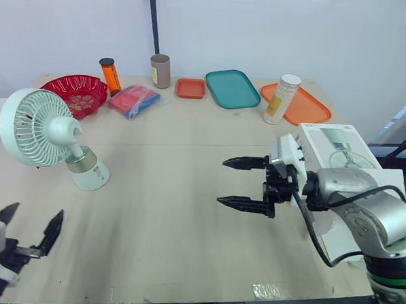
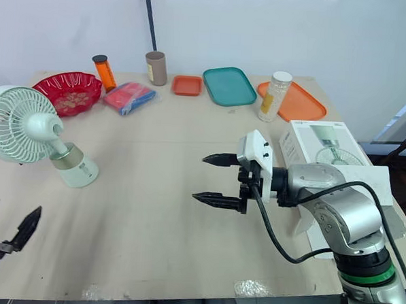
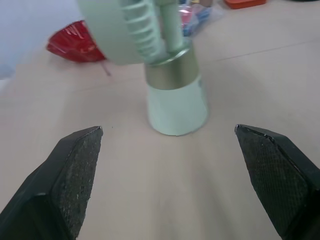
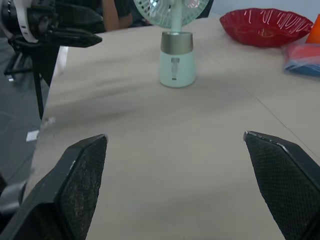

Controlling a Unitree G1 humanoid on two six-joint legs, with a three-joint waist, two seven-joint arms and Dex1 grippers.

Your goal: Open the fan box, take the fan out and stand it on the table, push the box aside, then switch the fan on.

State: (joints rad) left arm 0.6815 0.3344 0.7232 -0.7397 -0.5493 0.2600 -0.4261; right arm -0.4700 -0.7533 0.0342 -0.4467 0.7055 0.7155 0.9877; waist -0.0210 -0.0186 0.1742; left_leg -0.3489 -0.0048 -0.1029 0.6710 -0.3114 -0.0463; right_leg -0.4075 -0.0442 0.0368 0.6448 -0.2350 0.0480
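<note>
A pale green fan stands upright on the table at the left, its round grille above a conical base. The white fan box lies at the right edge of the table, behind my right arm. My right gripper hovers open over the middle of the table, fingers pointing left toward the fan, well apart from it. My left gripper is open near the front left edge, a short way in front of the fan base and touching nothing.
Along the back stand a red bowl, an orange bottle, a blue and red packet, a brown cup, a small orange tray, a teal tray, an orange tray and a white bottle.
</note>
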